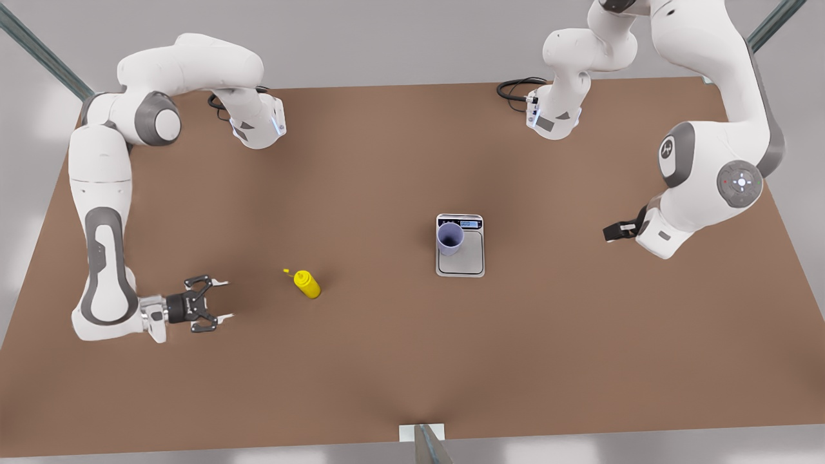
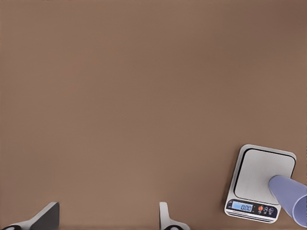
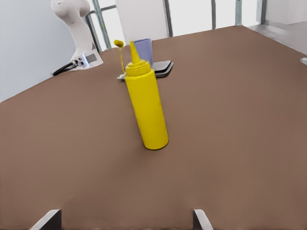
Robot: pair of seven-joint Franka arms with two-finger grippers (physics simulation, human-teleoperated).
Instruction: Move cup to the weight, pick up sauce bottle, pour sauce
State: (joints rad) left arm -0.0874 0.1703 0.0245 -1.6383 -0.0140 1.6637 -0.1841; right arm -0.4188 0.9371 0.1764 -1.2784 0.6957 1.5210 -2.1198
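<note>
Front view, bottle and pincer: the small bright yellow plastic squeeze bottle point(image 1: 308, 284) stands alone on the brown desk point(image 1: 387, 361), just ahead of the right pincer point(image 1: 219, 299), whose fingers are spread and hold nothing.
Front view, cup: the small lavender-blue round tumbler point(image 1: 450, 238) already sits on the flat silver-grey kitchen scale point(image 1: 460, 245), near its display end.
Front view, nearer arm: the left pincer point(image 1: 612, 231) hangs towards the desk's opposite side edge, well apart from the bottle; that arm waits.
Left wrist view: spread fingertips point(image 2: 45, 216) above bare desk; scale point(image 2: 261, 184) and tumbler point(image 2: 290, 196) off to one side.
Right wrist view: bottle point(image 3: 145, 108) dead ahead between the spread fingertips point(image 3: 48, 219), long axis upright, leaning slightly, nozzle up.
Judgement: a straight level approach should suit; room around is ample.
</note>
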